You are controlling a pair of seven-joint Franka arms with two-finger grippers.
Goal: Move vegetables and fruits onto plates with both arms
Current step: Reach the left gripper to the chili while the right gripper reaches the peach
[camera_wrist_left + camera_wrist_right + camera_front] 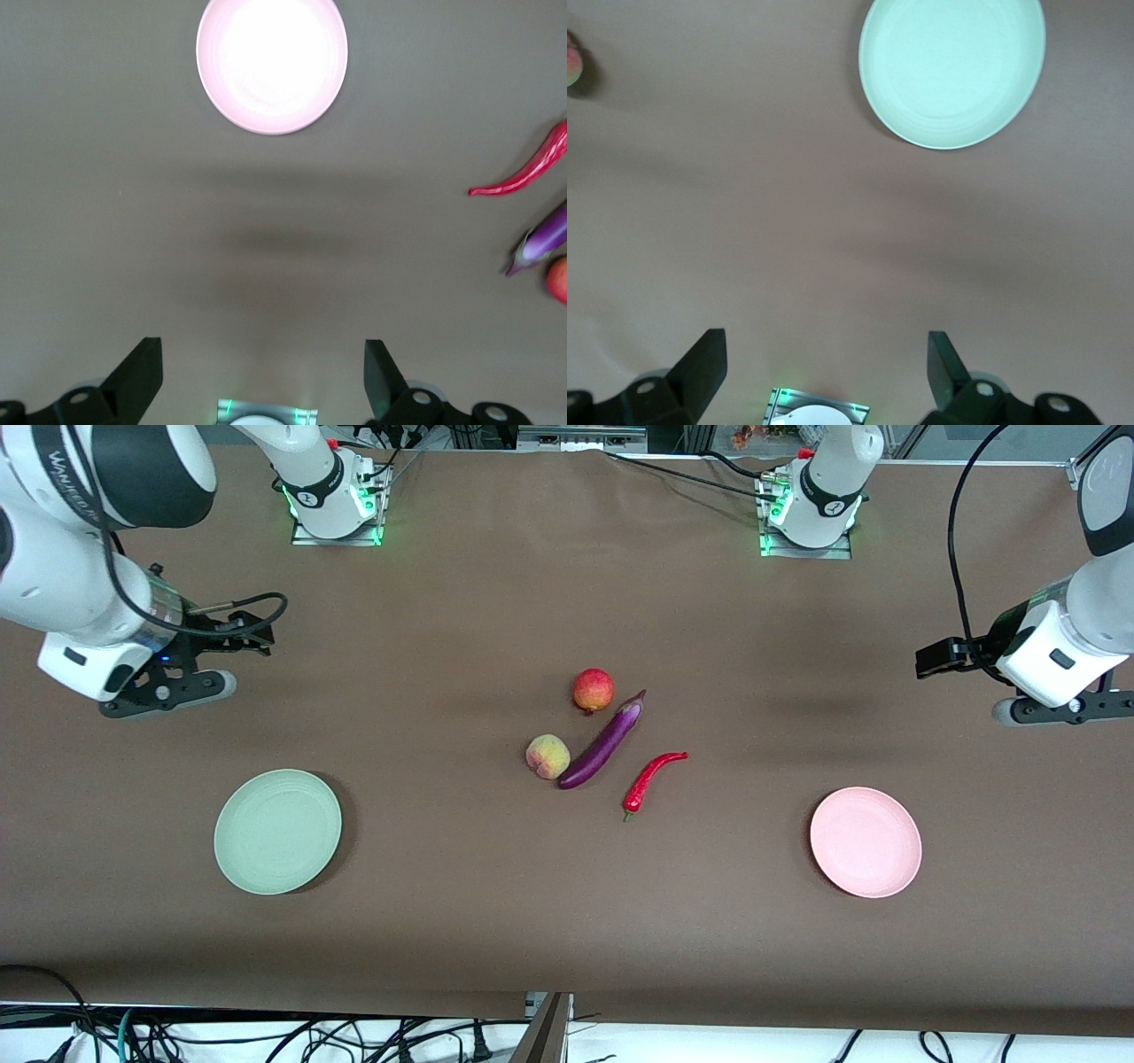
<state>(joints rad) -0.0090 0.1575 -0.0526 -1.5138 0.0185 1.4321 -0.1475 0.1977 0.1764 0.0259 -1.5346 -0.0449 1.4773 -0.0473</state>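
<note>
Four pieces lie together mid-table: a red-and-yellow apple-like fruit [593, 689], a pale peach [548, 756], a long purple eggplant [604, 744] between them, and a red chili pepper [651, 778]. The mint green plate [277, 831] sits empty toward the right arm's end, and the pink plate [866, 841] sits empty toward the left arm's end. My right gripper [177, 686] hovers open over bare table at its own end, with nothing between its fingers [704, 363]. My left gripper [1054, 708] is also open and empty, over bare table at its end. Its wrist view shows the pink plate [271, 62], chili [527, 173] and eggplant [545, 241].
Both arm bases [335, 496] [811, 509] stand on the brown tabletop along the edge farthest from the front camera. Cables hang below the table's near edge [549, 1001]. The right wrist view shows the green plate [952, 66] and a sliver of the peach [571, 66].
</note>
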